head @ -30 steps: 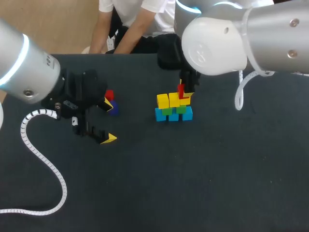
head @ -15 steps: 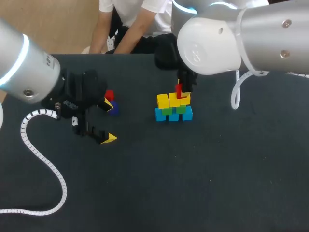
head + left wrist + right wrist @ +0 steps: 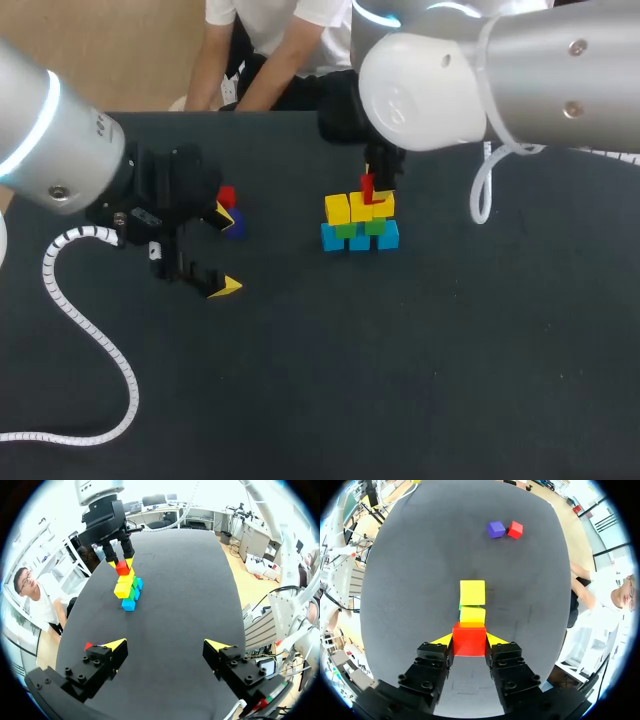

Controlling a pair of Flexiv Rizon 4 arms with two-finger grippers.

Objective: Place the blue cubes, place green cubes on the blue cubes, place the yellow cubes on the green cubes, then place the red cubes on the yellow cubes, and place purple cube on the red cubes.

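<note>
A stack stands mid-table: blue cubes at the bottom, green cubes on them, yellow cubes on top. My right gripper is shut on a red cube, holding it just above the yellow cubes at the stack's near end. In the left wrist view the same red cube hangs over the stack. A loose red cube and a purple cube lie to the left. My left gripper stands open beside them, nothing between its fingers.
A white coiled cable trails from my left arm over the table's front left. The loose purple cube and red cube lie side by side, far ahead of my right gripper.
My right arm has shifted slightly to the left with the red cube in its grip. The left arm has not moved.
</note>
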